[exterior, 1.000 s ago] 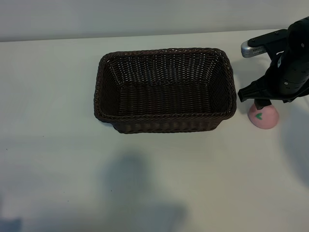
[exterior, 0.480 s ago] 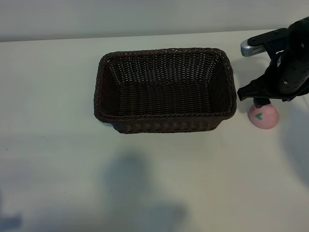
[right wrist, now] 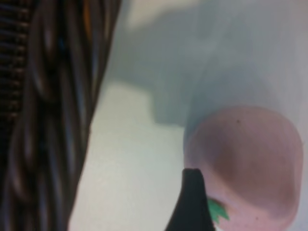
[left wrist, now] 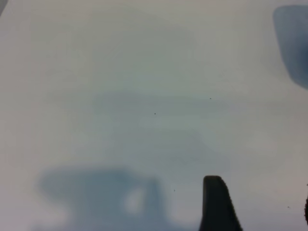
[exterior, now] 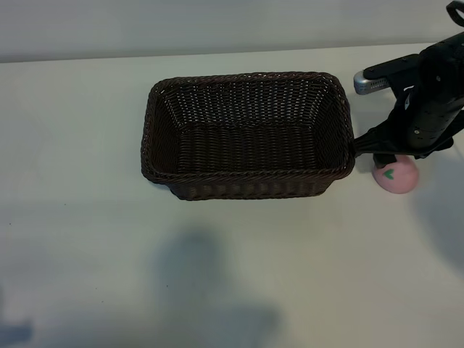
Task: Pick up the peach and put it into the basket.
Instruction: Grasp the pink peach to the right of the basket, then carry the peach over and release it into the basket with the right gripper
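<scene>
The peach, a small pale-pink ball with a green leaf mark, lies on the white table just right of the basket, a large dark-brown wicker rectangle. My right gripper hangs directly over the peach's far side and hides its top. It is open. In the right wrist view one black fingertip stands against the side of the peach, by the leaf mark, with the basket wall close by. The left arm is out of the exterior view; its wrist view shows one dark finger over bare table, holding nothing.
The gap between the basket's right wall and the peach is narrow. White table stretches to the left and in front of the basket. A pale wall runs behind the table's far edge.
The right arm has shifted slightly left and lower over the peach. The peach and the basket have stayed where they were.
</scene>
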Available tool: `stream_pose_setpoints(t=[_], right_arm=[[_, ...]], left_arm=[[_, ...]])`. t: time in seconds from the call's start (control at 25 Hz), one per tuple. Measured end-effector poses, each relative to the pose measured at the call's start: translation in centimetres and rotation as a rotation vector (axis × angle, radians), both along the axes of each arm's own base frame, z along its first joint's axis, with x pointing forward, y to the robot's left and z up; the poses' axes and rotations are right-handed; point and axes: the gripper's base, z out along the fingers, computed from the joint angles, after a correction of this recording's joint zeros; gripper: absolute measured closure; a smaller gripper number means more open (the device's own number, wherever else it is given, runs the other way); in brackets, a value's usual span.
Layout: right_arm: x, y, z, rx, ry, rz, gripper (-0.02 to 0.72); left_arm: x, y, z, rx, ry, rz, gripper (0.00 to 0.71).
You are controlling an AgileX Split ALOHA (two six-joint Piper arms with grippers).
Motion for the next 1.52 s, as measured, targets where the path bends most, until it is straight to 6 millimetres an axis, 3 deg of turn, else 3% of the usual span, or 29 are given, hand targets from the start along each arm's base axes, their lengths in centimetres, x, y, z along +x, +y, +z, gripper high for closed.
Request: stream_pose_setpoints(t=[0.44,0.52,0.68,0.76,1.04,1.2,1.52], right_arm=[[0.4,-0.1,-1.4,-0.02,0.023,-0.012,0.176],[0.4,-0.1,-1.3,-0.02,0.022,-0.013,0.254],[0.4,-0.1,-1.3,-0.019,0.023,-0.018,0.539],[0.4,-0.1,-1.4,-0.018,0.022,-0.019,0.629],[0.5,-0.2,-1.1,-0.025,0.019,-0.016,0.662],[0.6,-0.3,1.0,-0.045,0.006,-0.017,0.662],[0.6,-0.5,8.7,-0.031,-0.134,-0.038,0.662]], left_arm=[[0.0,-0.1,0.0,0.0,0.0,0.046,0.268],[0.0,-0.1,0.0,0.0,0.0,0.046,0.268],[0.0,-0.1,0.0,0.0,0.0,0.046,0.268],[0.0,-0.1,0.0,0.0,0.0,0.046,0.269],[0.0,-0.1,0.0,0.0,0.0,0.046,0.269],[0.0,-0.1,0.0,0.0,0.0,0.046,0.269],[0.0,-0.1,0.0,0.0,0.0,0.046,0.269]])
